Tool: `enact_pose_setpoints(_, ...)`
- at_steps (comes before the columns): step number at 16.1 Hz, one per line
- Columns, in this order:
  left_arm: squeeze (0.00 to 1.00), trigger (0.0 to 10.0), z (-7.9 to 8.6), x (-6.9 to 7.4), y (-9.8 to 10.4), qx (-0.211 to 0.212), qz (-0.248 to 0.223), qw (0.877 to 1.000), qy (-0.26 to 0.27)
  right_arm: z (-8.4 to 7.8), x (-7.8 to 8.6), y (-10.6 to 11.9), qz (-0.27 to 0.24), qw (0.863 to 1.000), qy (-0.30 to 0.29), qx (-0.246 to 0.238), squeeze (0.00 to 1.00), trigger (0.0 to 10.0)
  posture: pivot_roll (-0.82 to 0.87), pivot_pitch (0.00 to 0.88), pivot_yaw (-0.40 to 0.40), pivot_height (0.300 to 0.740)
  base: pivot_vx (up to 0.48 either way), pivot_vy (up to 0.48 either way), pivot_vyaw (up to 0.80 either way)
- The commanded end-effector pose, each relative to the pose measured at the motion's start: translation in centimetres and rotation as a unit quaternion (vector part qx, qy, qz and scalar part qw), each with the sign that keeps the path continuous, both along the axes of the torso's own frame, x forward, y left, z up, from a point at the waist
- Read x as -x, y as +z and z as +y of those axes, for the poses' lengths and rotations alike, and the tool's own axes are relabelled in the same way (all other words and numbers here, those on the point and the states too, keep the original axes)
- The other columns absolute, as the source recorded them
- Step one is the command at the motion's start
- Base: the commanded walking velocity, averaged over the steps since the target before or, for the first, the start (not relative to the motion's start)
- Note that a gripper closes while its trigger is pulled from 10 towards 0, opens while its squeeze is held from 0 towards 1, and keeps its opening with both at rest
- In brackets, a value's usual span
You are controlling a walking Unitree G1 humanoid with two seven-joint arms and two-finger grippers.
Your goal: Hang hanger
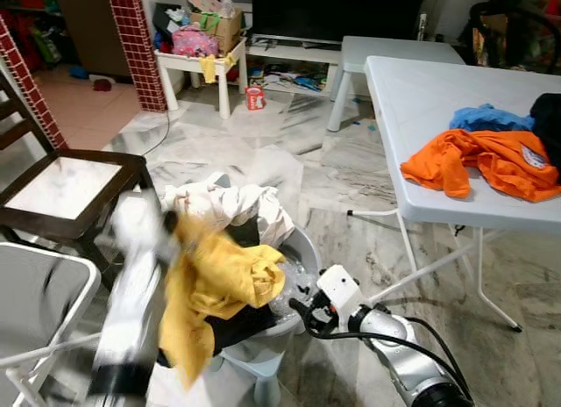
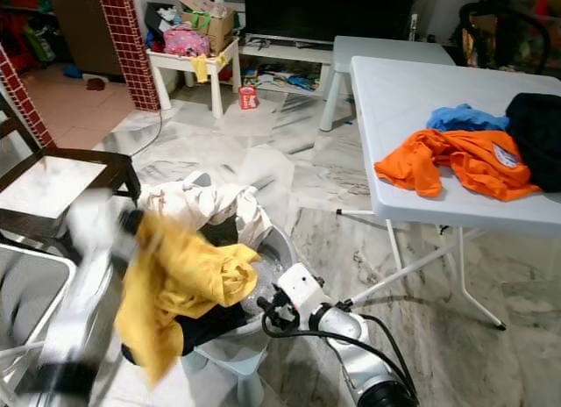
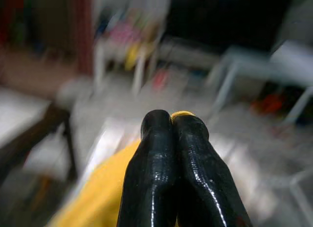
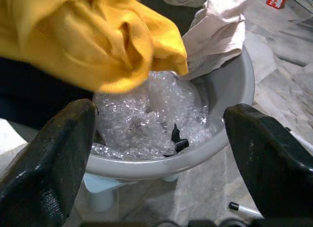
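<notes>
A yellow garment (image 1: 219, 284) hangs over a grey laundry tub (image 1: 307, 245) on a light blue stool. My left gripper (image 1: 166, 223), blurred with motion, is shut on the garment's top; in the left wrist view its fingertips (image 3: 173, 122) pinch yellow cloth. A white garment (image 1: 228, 201) and a black one (image 1: 237, 324) also lie in the tub. My right gripper (image 4: 159, 139) is open at the tub's near rim (image 4: 234, 90), facing crinkled clear plastic (image 4: 146, 114) and a small black clip-like piece (image 4: 177, 139). I cannot make out a whole hanger.
A white folding table (image 1: 421, 100) on the right carries orange (image 1: 491, 161) and blue (image 1: 491, 117) clothes. A dark wooden chair (image 1: 61, 192) and a white frame (image 1: 35, 284) stand at the left. A red can (image 1: 255, 97) sits on the floor farther back.
</notes>
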State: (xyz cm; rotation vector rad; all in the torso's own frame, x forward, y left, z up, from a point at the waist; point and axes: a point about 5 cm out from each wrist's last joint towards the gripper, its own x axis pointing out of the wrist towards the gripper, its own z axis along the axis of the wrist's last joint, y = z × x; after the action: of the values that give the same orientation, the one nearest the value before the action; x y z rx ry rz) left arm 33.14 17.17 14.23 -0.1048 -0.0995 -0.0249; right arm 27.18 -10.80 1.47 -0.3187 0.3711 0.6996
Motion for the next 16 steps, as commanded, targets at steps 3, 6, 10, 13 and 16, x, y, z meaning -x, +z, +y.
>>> enact_pose_setpoints(3, 0.00, 0.0, -3.8, -2.2, 7.9, 0.013, -0.137, 0.988, -0.069, -0.3, -0.9, 0.3, -0.022, 0.999, -0.034, 0.024, 0.00, 10.0, 0.00, 0.000, 0.006, 0.740, 0.000, 0.000, 0.00)
enact_pose_setpoints(6, 0.00, 0.0, -7.2, -3.7, 12.8, 0.035, -0.195, 0.971, -0.134, -0.1, -1.2, 0.2, -0.025, 0.998, -0.049, 0.027, 0.00, 10.0, -0.01, 0.000, 0.026, 0.740, 0.000, 0.000, 0.00)
enact_pose_setpoints(10, 0.00, 0.0, -10.5, -1.7, 20.1, 0.099, -0.289, 0.929, -0.211, 0.0, -1.2, 0.1, -0.027, 0.997, -0.061, 0.026, 0.00, 10.0, -0.01, 0.000, 0.037, 0.740, 0.000, 0.000, 0.00)
enact_pose_setpoints(13, 0.00, 0.0, -9.5, 0.3, 24.0, 0.182, -0.324, 0.897, -0.238, 0.2, -1.2, -0.2, -0.023, 0.998, -0.055, 0.031, 0.00, 10.0, 0.01, 0.000, 0.015, 0.740, 0.000, 0.000, 0.00)
enact_pose_setpoints(16, 0.00, 0.0, -6.3, 0.9, 23.5, 0.247, -0.300, 0.899, -0.202, 0.5, -1.6, 0.0, -0.023, 0.998, -0.047, 0.035, 0.00, 10.0, 0.03, 0.000, -0.004, 0.740, 0.000, 0.000, 0.00)
